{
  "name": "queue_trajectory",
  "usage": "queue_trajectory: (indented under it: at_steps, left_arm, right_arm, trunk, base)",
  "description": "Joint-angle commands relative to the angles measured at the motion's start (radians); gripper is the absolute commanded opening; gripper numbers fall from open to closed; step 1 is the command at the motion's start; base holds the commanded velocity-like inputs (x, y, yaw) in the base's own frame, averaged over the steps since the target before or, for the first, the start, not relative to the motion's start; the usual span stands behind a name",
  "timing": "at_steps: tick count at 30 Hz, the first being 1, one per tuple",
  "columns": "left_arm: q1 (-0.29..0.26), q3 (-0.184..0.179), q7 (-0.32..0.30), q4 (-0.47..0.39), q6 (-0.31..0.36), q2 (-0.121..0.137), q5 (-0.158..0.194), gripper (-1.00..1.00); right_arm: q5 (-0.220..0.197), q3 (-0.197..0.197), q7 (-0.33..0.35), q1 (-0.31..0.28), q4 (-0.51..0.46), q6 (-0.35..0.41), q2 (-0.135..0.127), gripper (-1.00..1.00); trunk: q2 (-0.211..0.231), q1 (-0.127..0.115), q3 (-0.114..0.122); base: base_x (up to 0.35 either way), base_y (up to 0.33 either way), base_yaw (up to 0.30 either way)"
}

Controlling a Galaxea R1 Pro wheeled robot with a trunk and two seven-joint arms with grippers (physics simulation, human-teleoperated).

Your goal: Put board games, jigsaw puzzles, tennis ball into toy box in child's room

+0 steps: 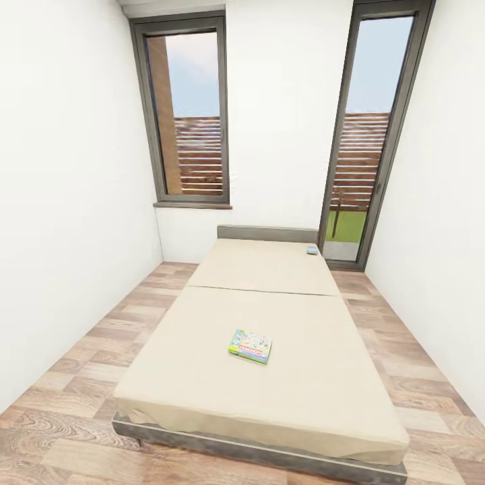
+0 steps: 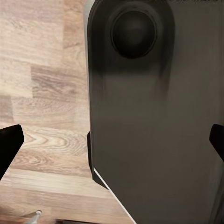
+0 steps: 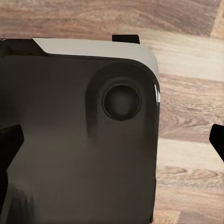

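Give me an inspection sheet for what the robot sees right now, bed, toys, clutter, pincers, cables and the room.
Surface: bed with a beige mattress on a dark grey frame, headboard at the far end.
Job's things: green-edged board game lying flat near the middle of the mattress; a small second item by the headboard, too small to identify.
Clutter: nothing seen.
Pincers: left pincer and right pincer both open, nothing between the fingertips, each hanging over a dark part of the robot's body and wood floor.
Cables: nothing seen.
Surroundings: white walls, wood-plank floor, two tall dark-framed windows behind the bed.
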Motion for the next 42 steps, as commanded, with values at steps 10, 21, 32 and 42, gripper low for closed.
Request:
queue_trajectory:
  at_steps: [10, 21, 32, 42]
  left_arm:
    - [-0.001, -0.004, -0.001, -0.002, -0.001, -0.002, -0.002, 1.00]
    - [0.000, -0.005, -0.001, -0.002, 0.000, -0.001, -0.001, 1.00]
    - [-0.007, -0.004, -0.009, -0.011, -0.020, 0.006, -0.005, 1.00]
    - [-0.053, -0.001, -0.021, -0.073, -0.066, 0.016, 0.001, 1.00]
  right_arm:
    - [0.002, 0.003, 0.000, 0.000, 0.000, 0.000, 0.004, 1.00]
    - [0.006, 0.007, 0.006, -0.002, 0.000, 0.005, 0.005, 1.00]
    - [0.006, 0.012, 0.006, -0.019, -0.013, 0.009, 0.009, 1.00]
    - [0.000, 0.011, -0.001, -0.075, -0.036, 0.021, 0.031, 1.00]
  trunk:
    - [0.000, 0.000, -0.001]
    - [0.000, 0.000, -0.001]
    - [0.000, 0.000, -0.001]
    - [0.000, 0.000, -0.001]
  base:
    - [0.000, 0.000, 0.000]
    - [0.000, 0.000, 0.000]
    - [0.000, 0.000, 0.000]
    - [0.000, 0.000, 0.000]
